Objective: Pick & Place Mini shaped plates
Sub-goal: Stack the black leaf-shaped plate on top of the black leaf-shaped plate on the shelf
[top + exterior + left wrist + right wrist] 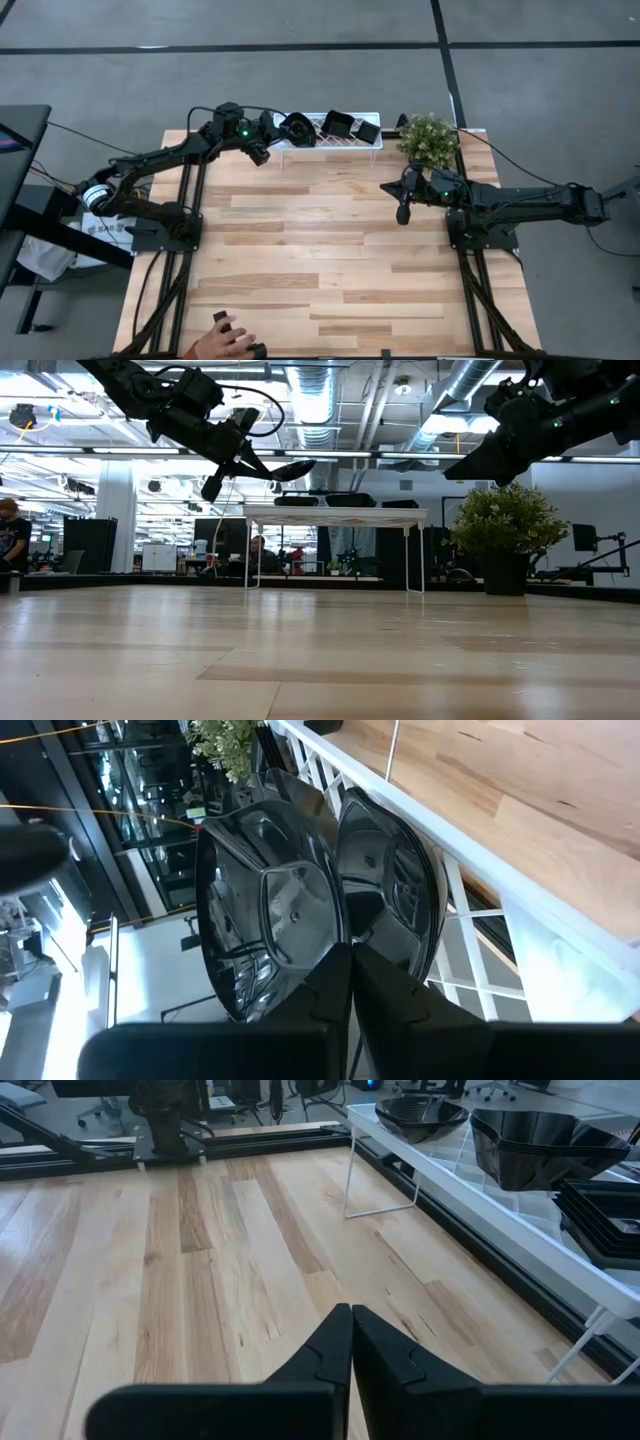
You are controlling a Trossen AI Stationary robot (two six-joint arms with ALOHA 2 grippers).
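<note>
My left gripper [268, 140] is at the table's far edge, by the left end of the white lattice rack [345, 143], and is shut on a glossy black mini plate [297, 128]. In the low view this plate [290, 468] is above the rack top [335, 513]. Another black plate [395, 885] sits right beside it over the rack. Two more plates [337, 124] [367, 131] rest on the rack top. My right gripper [403, 212] is shut on nothing and hangs over the table's right half; it also shows in its own wrist view [350, 1320]. My left gripper pinches the black plate by its rim [330, 942] between both fingers. The fingers come from the table's left, slanting slightly down [235, 458]. The plate sticks out beyond the fingertips toward the right, nearly level, and is lifted clear above the rack.
A potted plant [428, 138] stands at the rack's right end. A person's hand [222, 343] reaches in at the near edge beside small black objects [221, 320]. Bare wooden tabletop [320, 230] lies between the arms.
</note>
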